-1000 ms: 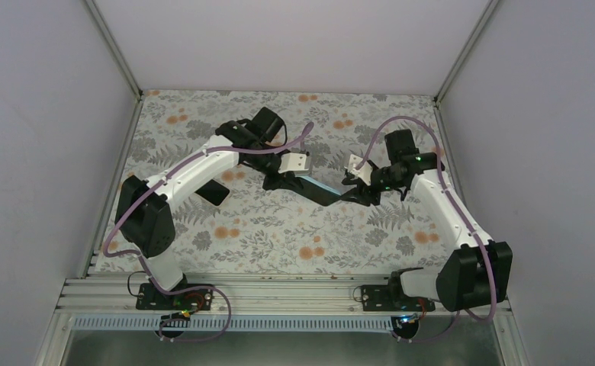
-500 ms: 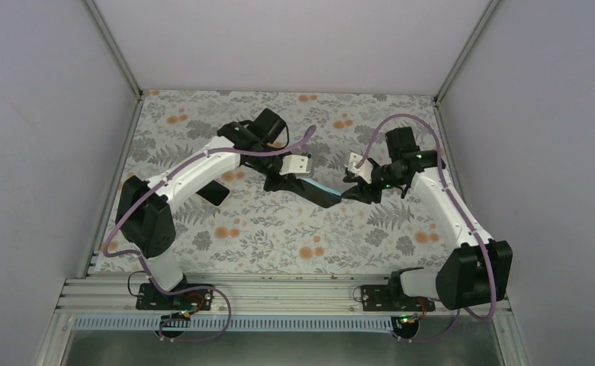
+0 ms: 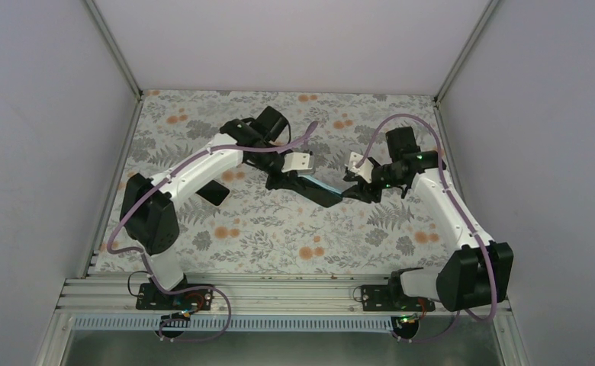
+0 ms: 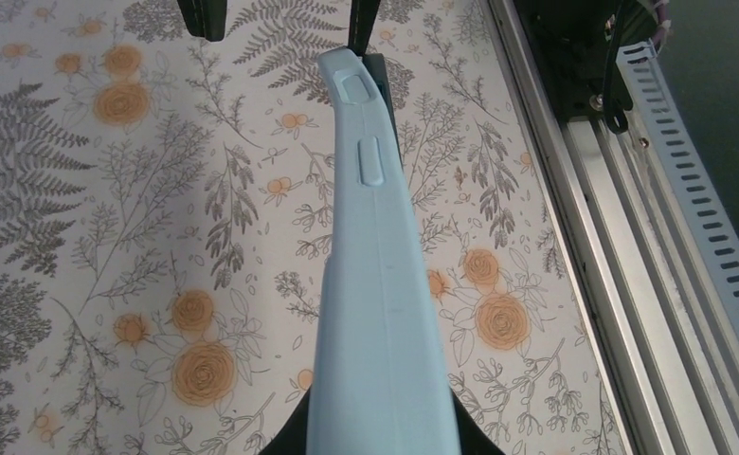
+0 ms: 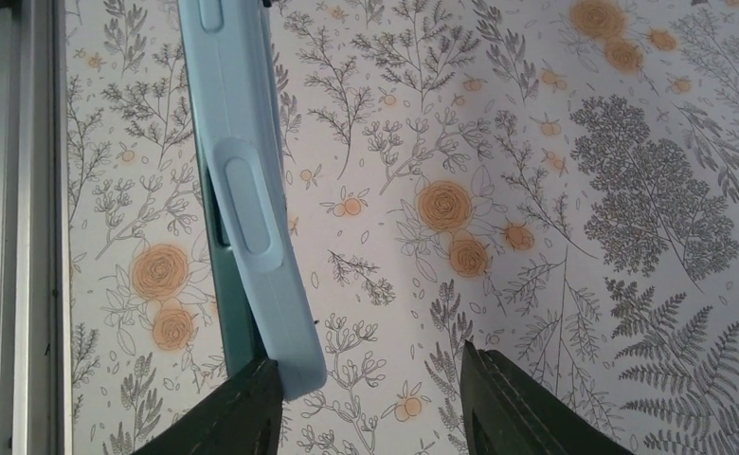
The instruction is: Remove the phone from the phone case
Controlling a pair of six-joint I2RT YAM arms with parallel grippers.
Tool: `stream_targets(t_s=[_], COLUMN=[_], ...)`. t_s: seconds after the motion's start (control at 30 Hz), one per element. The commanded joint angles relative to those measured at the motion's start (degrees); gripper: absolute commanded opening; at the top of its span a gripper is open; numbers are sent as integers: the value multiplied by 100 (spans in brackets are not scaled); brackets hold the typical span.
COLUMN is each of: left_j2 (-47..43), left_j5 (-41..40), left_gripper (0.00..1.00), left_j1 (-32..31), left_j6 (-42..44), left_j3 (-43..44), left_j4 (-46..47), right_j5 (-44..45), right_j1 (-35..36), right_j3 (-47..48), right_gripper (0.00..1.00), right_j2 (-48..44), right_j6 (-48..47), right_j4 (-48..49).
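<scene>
A phone in a light blue case (image 3: 321, 187) hangs above the table between the two arms. My left gripper (image 3: 293, 180) is shut on one end of it. In the left wrist view the case's side edge (image 4: 377, 284) runs up the middle, with the dark fingers (image 4: 285, 442) just showing at the bottom. My right gripper (image 3: 353, 191) is open at the other end. In the right wrist view (image 5: 370, 403) the case's corner (image 5: 252, 218) rests by the left finger (image 5: 233, 408). A dark teal phone edge (image 5: 230, 313) peeks out beside the case.
A flat black object (image 3: 213, 194) lies on the flowered table (image 3: 279, 236) left of centre, under the left arm. The slotted aluminium rail (image 3: 279, 293) runs along the near edge and shows in the left wrist view (image 4: 631, 237). Grey walls close in the sides and back.
My right gripper has barely moved. The left gripper and the cased phone have barely moved.
</scene>
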Motion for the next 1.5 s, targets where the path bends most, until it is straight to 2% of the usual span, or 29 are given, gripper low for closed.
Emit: stream_targets(t_s=[0.0, 0.37, 0.5, 0.7, 0.93, 1.13, 1.2, 1.27, 1.37, 1.4, 1.47], left_j2=[145, 361, 322, 435, 637, 573, 549, 486, 285, 225, 129], left_j5=[1641, 2634, 2808, 2821, 2494, 2332, 2252, 2167, 1819, 1644, 1318], left_gripper=[2, 2, 2, 2, 2, 2, 2, 2, 2, 4, 14], left_j1=[-328, -363, -362, -362, -403, -424, -419, -395, -338, -336, -327], left_j6=[136, 310, 350, 390, 157, -294, -352, -451, -697, -770, -816], left_j3=[468, 893, 990, 1013, 1006, 944, 946, 904, 790, 778, 755], left_j4=[-110, -577, -683, -663, -256, 252, 326, 471, 902, 1029, 1161], right_j5=[-21, 430, 280, -753, -1905, -2113, -2173, -2232, -2265, -2257, -2193], right_j1=[247, 436, 489, 569, 849, 1380, 1432, 1439, 1439, 1432, 1416], right_j3=[-91, -596, -749, -296, 875, 892, 816, 752, 753, 765, 741], right_gripper=[48, 46, 46, 49, 53, 53, 50, 41, 11, 5, 4], right_j2=[-126, -252, -188, 87, 767, 1000, 1065, 1113, 1231, 1278, 1304], right_j6=[430, 945, 925, 654, -105, 241, 321, 474, 508, 496, 498], right_j4=[986, 2008, 2217, 1564, -168, -13, 71, 187, 101, 38, -52])
